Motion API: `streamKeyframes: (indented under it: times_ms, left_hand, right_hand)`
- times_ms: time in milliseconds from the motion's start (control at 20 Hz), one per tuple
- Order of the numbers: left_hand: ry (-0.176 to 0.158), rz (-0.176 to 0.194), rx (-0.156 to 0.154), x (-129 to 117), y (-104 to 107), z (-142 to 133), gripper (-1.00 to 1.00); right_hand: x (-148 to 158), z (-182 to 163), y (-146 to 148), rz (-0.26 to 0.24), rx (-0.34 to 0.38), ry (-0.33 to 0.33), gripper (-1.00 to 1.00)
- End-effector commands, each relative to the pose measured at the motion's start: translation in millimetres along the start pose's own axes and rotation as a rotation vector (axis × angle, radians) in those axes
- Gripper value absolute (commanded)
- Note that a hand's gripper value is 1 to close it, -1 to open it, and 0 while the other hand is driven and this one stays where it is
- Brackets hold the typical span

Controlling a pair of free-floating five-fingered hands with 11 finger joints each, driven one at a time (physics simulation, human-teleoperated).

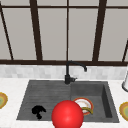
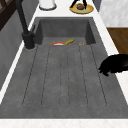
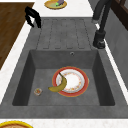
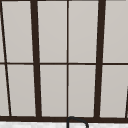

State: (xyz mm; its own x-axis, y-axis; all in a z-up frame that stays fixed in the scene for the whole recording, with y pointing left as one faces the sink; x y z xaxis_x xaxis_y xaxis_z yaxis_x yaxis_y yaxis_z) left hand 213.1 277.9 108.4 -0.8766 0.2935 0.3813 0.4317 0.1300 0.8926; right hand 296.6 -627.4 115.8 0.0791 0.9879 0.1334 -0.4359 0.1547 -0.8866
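My left hand hovers over the front left corner of the ribbed drainboard, fingers hanging loosely down and holding nothing. It shows in the left side view and the right side view at the drainboard's front edge. My right hand shows at the top edge, above a yellow plate with brown food. In the basin lies a red-rimmed plate with a banana on it. A red ball shows at the sink's front edge.
A black faucet stands behind the sink's middle. A small round item lies on the basin floor beside the plate. Another yellow plate with food sits on the left counter. A white container stands at the back right.
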Motion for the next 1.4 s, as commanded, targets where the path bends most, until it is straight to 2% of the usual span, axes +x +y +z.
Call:
streamKeyframes:
  times_ms: [0, 250, 350, 400, 500, 600, 650, 700, 750, 850, 1050, 1200, 1350]
  left_hand:
    - [0.0, 0.0, 0.0, 0, 0, 0, 0.0]
    - [0.0, 0.0, 0.0, 0, 0, 0, 0.0]
    - [0.0, 0.0, 0.0, 0, 0, 0, 0.0]
    - [0.0, 0.0, 0.0, 0, 0, 0, 0.0]
    - [0.0, 0.0, 0.0, 0, 0, 0, 0.0]
    - [0.0, 0.0, 0.0, 0, 0, 0, 0.0]
    - [0.0, 0.0, 0.0, 0, 0, 0, 0.0]
    - [0.0, 0.0, 0.0, 0, 0, 0, 0.0]
    - [0.0, 0.0, 0.0, 0, 0, 0, 0.0]
    - [0.0, 0.0, 0.0, 0, 0, 0, 0.0]
    - [0.0, 0.0, 0.0, 0, 0, 0, 0.0]
    - [0.0, 0.0, 0.0, 0, 0, 0, 0.0]
    - [0.0, 0.0, 0.0, 0, 0, 0, 0.0]
  right_hand:
    - [-9, -28, 11, 0.035, 0.069, -0.011, -1.0]
    - [-16, -12, -3, -0.037, 0.206, -0.008, -1.0]
    - [-14, -14, 3, -0.059, 0.201, -0.013, -1.0]
    - [-12, -8, 18, -0.049, 0.157, -0.013, -1.0]
    - [-4, 9, 29, -0.038, 0.029, -0.002, -1.0]
    - [2, 13, 33, -0.033, -0.034, 0.014, -1.0]
    - [2, 15, 27, -0.024, -0.062, 0.029, 1.0]
    - [4, 17, 20, 0.0, -0.072, 0.047, 1.0]
    - [5, 22, 17, -0.011, -0.058, 0.065, 1.0]
    - [8, 31, 19, 0.003, -0.034, 0.091, 1.0]
    - [8, 42, 24, 0.019, -0.156, 0.141, 1.0]
    - [9, 36, 15, 0.026, -0.275, 0.204, 1.0]
    - [22, 33, -3, 0.031, -0.289, 0.22, 1.0]
